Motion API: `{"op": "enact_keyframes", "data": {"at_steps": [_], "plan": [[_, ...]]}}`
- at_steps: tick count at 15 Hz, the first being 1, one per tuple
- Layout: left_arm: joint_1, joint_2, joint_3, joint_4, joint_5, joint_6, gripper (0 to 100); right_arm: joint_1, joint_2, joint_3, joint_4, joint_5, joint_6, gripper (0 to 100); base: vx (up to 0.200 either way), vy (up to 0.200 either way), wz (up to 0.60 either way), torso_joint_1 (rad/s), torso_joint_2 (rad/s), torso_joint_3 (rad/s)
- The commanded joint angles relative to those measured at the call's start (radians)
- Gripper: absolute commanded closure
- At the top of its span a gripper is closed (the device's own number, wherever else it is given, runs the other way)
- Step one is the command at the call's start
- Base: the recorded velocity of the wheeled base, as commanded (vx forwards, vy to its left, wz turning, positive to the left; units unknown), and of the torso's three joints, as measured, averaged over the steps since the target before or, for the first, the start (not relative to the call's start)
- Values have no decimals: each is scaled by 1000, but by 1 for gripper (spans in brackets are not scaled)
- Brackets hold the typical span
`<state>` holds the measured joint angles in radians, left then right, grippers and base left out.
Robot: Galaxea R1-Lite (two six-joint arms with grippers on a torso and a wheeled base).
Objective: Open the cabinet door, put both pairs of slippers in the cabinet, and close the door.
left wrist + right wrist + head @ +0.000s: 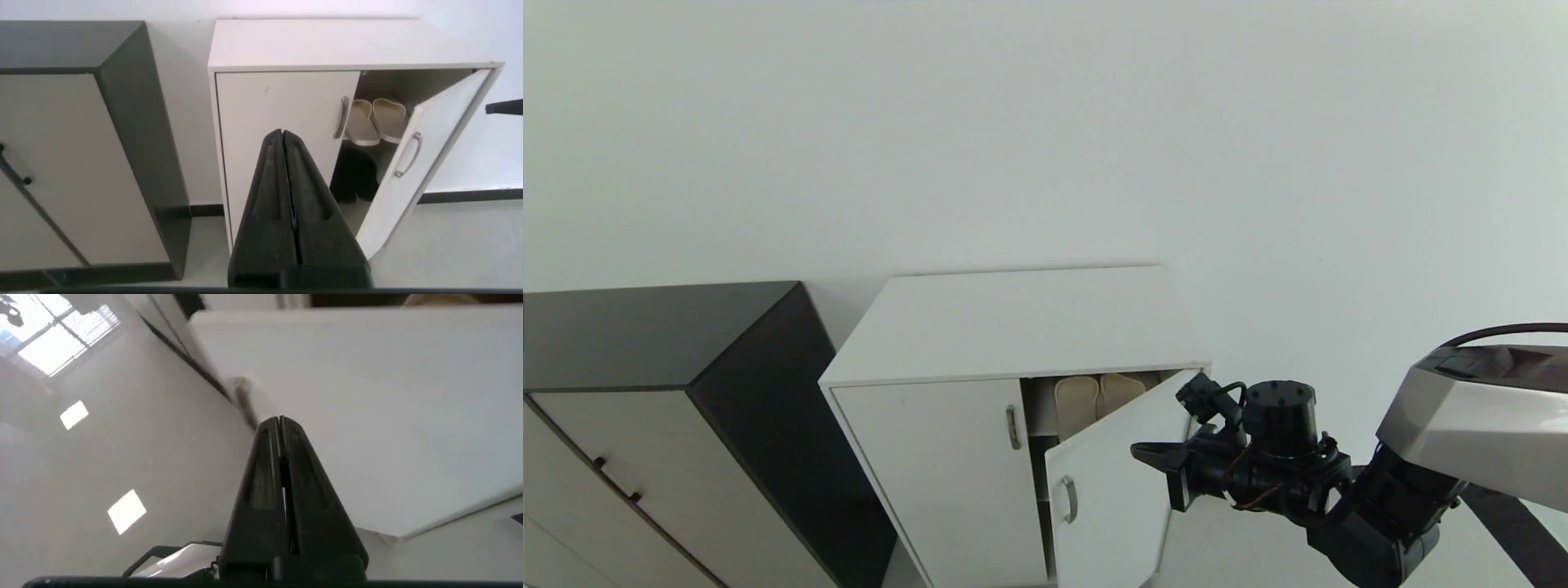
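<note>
**Right door ajar, both pairs inside, right hand at the door's outer face**

We see the white cabinet (1013, 327) standing against the wall (1045, 122), its left door (931, 465) shut flush and its right door (1111, 490) swung partway out. The hinge edge sits at the cabinet's right corner. The free edge, with its handle (1068, 499), stands out from the front, leaving a wedge-shaped opening between the two doors.

Through that opening the beige slippers (1094, 396) rest side by side on the upper shelf, toes toward the front. The dark slippers (355, 171) sit on the level below, back from the front edge.

Our right hand (1143, 452) is outside the door, beside its upper outer face, fingers pressed together and holding nothing. We cannot tell whether the tip touches the panel. Our left hand (282, 135) hangs well back from the cabinet, facing the closed door, its fingers also pressed together and empty.

A dark cabinet (686, 343) stands to the left with a narrow gap between the two carcasses. On the right the door's swing opens over pale floor (458, 245) — wall beyond.
</note>
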<state>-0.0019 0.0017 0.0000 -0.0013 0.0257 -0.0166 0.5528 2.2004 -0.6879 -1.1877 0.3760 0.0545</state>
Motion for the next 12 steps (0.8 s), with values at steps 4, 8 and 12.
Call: {"op": "enact_keyframes", "data": {"at_steps": [4,8,12], "plan": [[0,0,0,0,0,0,100,10,36,-41,2,-68,-5,100,0,0,0,0,0,0],[0,0,0,0,0,0,100,16,81,-116,2,-212,-7,100,0,0,0,0,0,0],[0,0,0,0,0,0,100,18,116,-145,2,-285,-51,100,0,0,0,0,0,0]]}}
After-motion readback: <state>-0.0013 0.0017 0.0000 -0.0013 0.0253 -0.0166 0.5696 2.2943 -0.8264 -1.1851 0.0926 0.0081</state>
